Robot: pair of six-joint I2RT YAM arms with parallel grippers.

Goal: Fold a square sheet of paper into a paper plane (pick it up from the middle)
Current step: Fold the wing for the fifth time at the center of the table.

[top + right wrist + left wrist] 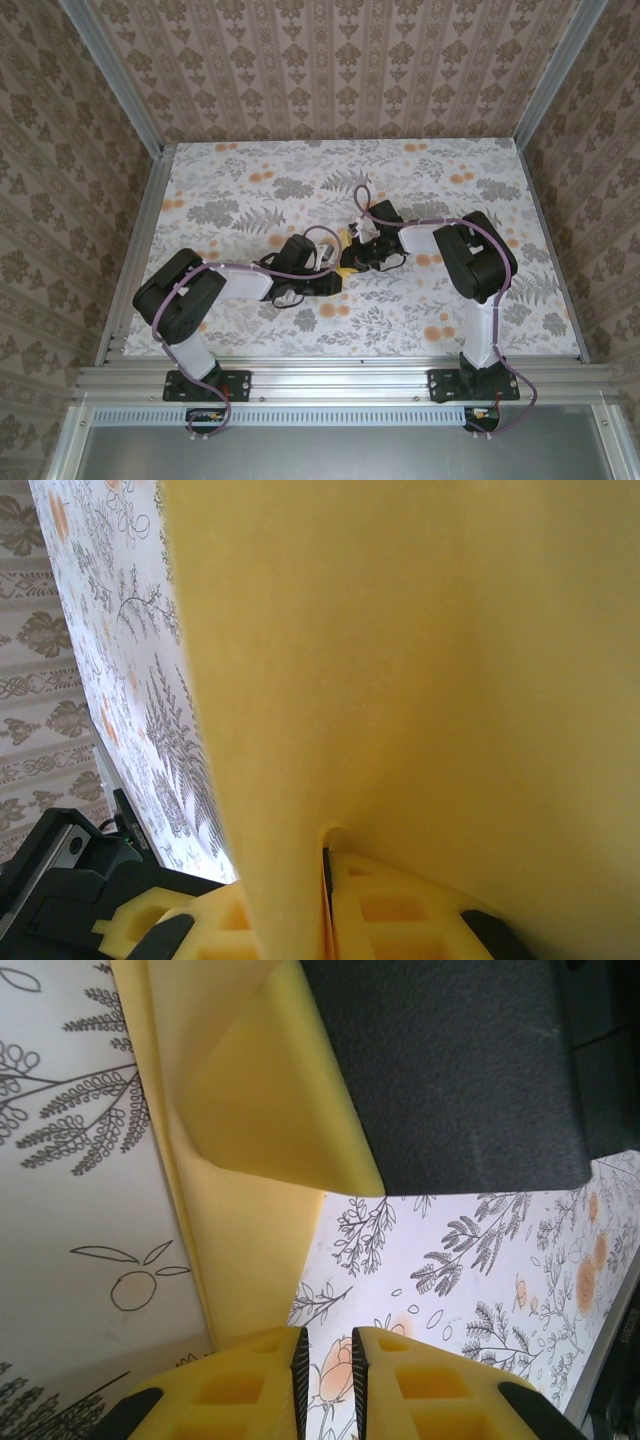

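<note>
The square sheet of paper (250,1230) is pale yellow and folded into a long strip that lies on the flowered table. One flap (270,1100) curls up under the black body of the right arm (460,1070). My right gripper (327,855) is shut on the paper (400,660), which bends round its fingers and rises in front of the lens. My left gripper (330,1345) stands just beside the strip's right edge, jaws a narrow gap apart with nothing between them; the printed table shows through the gap. From above, both grippers (335,283) (352,262) meet at mid-table over the yellow paper (345,238).
The flowered tablecloth (250,200) covers the table, which has aluminium rails (135,240) at its sides and front and patterned walls around it. Purple cables loop over both arms. Room lies open at the far and left parts of the table.
</note>
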